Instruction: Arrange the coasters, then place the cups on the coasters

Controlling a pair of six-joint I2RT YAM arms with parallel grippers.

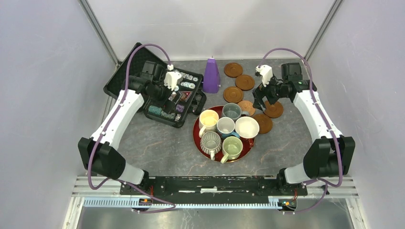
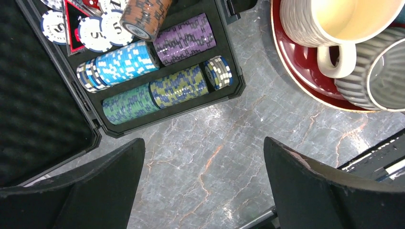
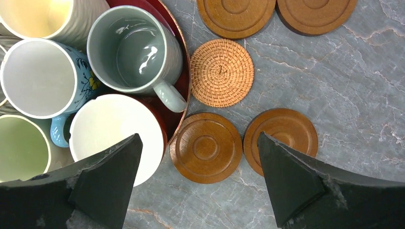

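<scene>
Coaster-arranging stage, I'd judge: left gripper (image 2: 204, 143) and right gripper (image 3: 198, 138) hang with fingers released and empty, so the right must drop and pinch the brown coaster (image 3: 206, 149) beneath.

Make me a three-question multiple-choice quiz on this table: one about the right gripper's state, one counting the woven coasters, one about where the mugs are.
1. The right gripper is:
A shut tight
B out of sight
C open and empty

2. How many of the coasters are woven?
A one
B three
C all six

3. The mugs stand:
A on the coasters
B on the red tray
C in the right gripper

Answers:
1. C, its fingers stand wide apart with nothing between them.
2. A, only the woven coaster is tan wicker and the rest are brown discs.
3. B, all six mugs crowd the tray.
</scene>
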